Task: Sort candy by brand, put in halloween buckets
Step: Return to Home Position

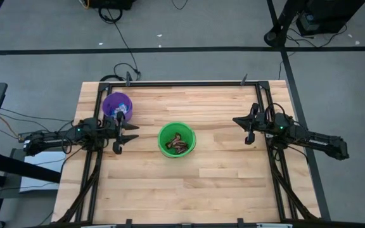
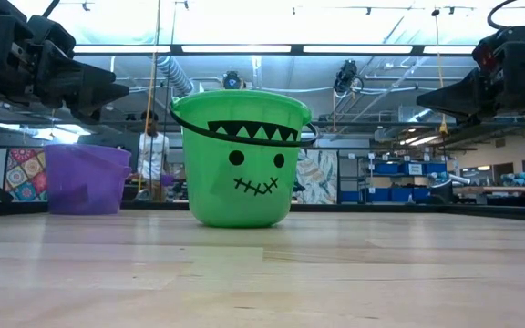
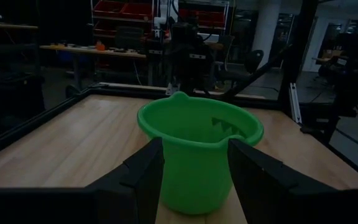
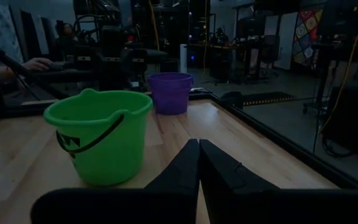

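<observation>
High view, L side first: left gripper (image 1: 134, 132) partly open, empty, touching nothing, hanging near purple bucket (image 1: 117, 105) and short of green bucket (image 1: 176, 140). Backed up by left wrist view: fingers (image 3: 146, 174) apart, green pail framed between them but farther off, no contact. Over on R: right gripper (image 1: 237, 120) pinched closed on nothing, fingertips (image 4: 188, 163) pressed together in right wrist view; well apart from both pails, toward R side of table (image 1: 220, 190).

Candy: dark brown bars (image 1: 180, 146) piled in green bucket, light-wrapped bars (image 1: 121, 111) in purple one. None spotted loose on the wood.

Prob. light, flat, stiffish inside w/ slick crinkly wrap. Best pinched across short width at mid-bar, gentle squeeze to avoid snapping.

Buckets prob. thin, light plastic, easy to tip or slide. If moving one, take by rim or bail handle (image 2: 244, 138), not by the wall.
</observation>
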Controlling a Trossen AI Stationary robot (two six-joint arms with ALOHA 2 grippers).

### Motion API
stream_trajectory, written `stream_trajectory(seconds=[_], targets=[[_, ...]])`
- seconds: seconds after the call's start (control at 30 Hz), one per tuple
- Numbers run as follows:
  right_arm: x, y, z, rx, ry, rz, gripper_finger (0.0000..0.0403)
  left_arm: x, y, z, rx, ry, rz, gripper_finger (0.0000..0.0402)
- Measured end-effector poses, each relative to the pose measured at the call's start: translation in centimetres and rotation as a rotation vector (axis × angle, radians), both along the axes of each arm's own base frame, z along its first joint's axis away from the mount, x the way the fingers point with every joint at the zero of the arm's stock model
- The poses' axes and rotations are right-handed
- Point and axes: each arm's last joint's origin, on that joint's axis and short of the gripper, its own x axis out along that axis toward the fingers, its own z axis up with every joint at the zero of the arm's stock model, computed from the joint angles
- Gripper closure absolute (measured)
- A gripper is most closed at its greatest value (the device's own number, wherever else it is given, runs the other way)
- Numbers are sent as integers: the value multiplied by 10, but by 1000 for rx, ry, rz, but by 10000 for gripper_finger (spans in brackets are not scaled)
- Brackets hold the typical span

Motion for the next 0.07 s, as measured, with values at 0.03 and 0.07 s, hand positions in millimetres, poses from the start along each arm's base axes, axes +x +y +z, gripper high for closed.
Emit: stream_trajectory(seconds=[0.03, 0.07], targets=[[0, 0, 0, 0, 0, 0, 379, 0, 0, 0, 0, 0, 0, 220], [0, 0, 0, 0, 0, 0, 379, 0, 0, 0, 0, 0, 0, 220]])
